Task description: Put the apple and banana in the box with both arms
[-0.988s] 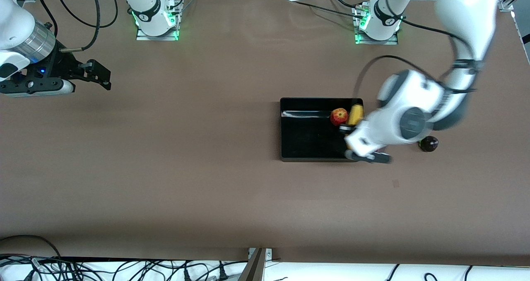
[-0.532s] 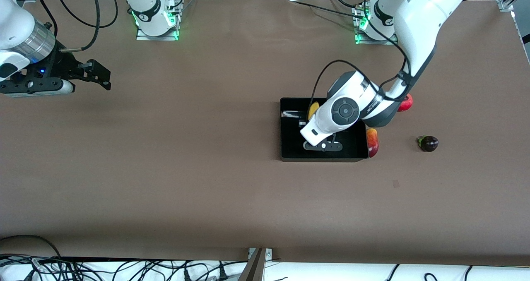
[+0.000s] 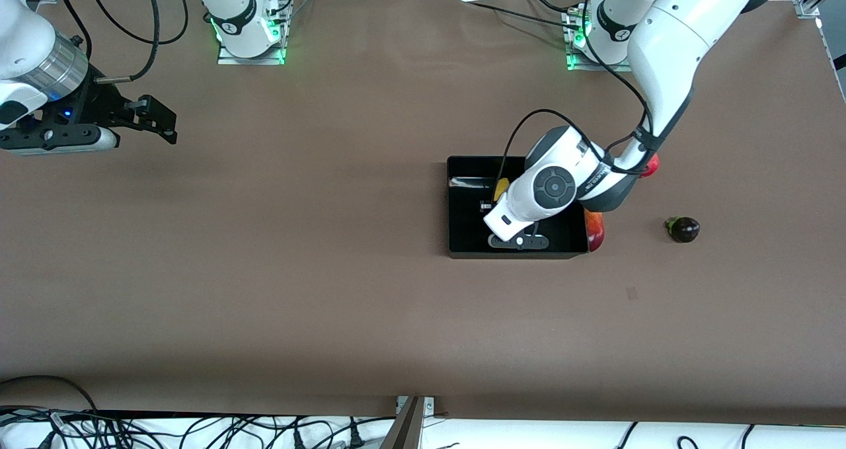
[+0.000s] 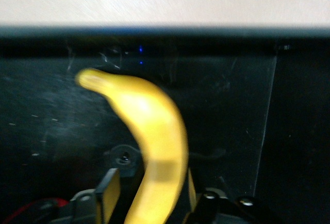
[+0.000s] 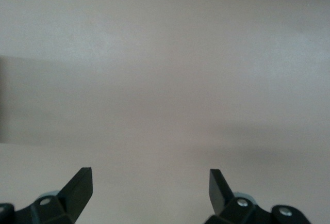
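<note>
Box [image 3: 466, 237] sits toward the left arm's end of the surface; inside it the left tool [image 4: 149, 195] releases the banana [image 4: 154, 146]. Right tool [image 3: 162, 120] waits unclenched near the other end.

Left arm [image 3: 667, 45]: glossy white shell links, dark grey joint band and a round grey cap with a dark centre on the wrist housing; a black cable [image 3: 529, 122] loops from the forearm to the wrist. Right arm [image 3: 30, 39]: white links ending in a ribbed silver metal ring, then a black gripper body with a small blue light, black cables arching above it. Both bases [image 3: 248, 29] are white with black collars and green lights on metal plates; right gripper fingers [image 5: 80, 185] are black, wedge-tipped, with screws at the mounts.
</note>
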Action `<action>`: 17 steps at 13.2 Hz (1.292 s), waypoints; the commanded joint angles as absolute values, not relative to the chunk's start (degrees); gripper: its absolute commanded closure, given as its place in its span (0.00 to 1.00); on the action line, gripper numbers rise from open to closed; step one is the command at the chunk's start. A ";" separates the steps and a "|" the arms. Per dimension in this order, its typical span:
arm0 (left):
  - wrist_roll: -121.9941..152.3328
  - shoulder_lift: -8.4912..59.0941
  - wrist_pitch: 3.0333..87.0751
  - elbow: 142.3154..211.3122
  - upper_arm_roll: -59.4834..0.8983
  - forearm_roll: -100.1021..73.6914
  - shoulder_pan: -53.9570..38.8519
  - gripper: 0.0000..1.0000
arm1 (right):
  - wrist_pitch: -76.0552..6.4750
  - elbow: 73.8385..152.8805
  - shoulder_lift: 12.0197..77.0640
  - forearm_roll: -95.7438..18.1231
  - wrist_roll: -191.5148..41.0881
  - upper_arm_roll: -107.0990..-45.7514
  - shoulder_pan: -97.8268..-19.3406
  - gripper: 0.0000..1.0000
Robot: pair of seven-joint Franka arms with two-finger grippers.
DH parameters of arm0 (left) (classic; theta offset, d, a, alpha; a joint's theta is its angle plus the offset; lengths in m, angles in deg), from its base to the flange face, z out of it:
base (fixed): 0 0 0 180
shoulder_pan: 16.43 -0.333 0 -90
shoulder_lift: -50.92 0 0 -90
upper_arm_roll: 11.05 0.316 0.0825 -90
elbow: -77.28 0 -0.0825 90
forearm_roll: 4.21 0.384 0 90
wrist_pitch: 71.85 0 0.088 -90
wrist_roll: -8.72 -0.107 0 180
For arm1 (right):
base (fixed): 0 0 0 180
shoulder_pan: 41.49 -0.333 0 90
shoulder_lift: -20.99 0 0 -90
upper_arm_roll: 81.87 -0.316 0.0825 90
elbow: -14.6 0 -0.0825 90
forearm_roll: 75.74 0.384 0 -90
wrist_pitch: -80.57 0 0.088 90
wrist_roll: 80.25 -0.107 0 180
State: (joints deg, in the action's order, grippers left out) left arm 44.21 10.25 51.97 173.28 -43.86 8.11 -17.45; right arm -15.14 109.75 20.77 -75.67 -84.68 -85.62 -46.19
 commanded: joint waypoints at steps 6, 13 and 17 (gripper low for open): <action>38.02 20.86 20.30 154.04 -44.19 9.15 -22.13 0.00 | -14.88 108.82 20.99 -75.83 -84.82 -86.09 -45.62 0.00; 21.83 28.75 5.32 145.83 -40.27 8.18 -27.86 0.00 | -14.88 108.82 21.08 -75.83 -84.82 -86.09 -45.62 0.00; 20.50 39.73 9.52 153.88 -22.98 2.15 -20.75 0.00 | -14.88 108.82 21.08 -75.83 -84.64 -86.09 -45.62 0.00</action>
